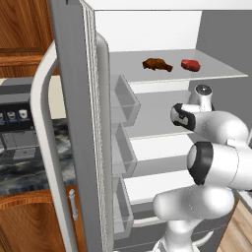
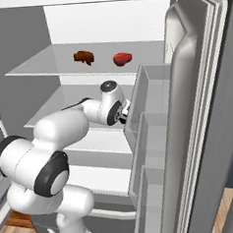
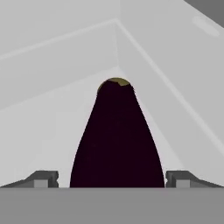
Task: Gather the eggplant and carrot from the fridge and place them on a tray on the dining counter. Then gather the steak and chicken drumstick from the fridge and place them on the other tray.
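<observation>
Between the gripper's [image 3: 112, 179] two fingertips [image 3: 43, 178], in the hand view, lies the eggplant [image 3: 116, 140], a dark purple, near-black body tapering away to a small olive stem end. It rests on a pale grey shelf of the fridge [image 1: 74, 123], close to where the back wall and a side wall meet. The jaws stand wide, one tip on each side of the eggplant's broad end, and neither tip appears to touch it yet.

From the base views, the arm reaches into the open fridge at the middle shelf, its wrist near the door bins. One shelf higher sit the chicken drumstick [image 1: 157, 64] and, just beside it, the red steak [image 1: 190, 65], well apart from the hand.

The step in hand looks like the first pick: taking the eggplant for the wooden tray. The next move likely calls for closing squarely on the wide part of the body, since the rounded, tapering skin could slip forward out of a grip taken too near the narrow end.
</observation>
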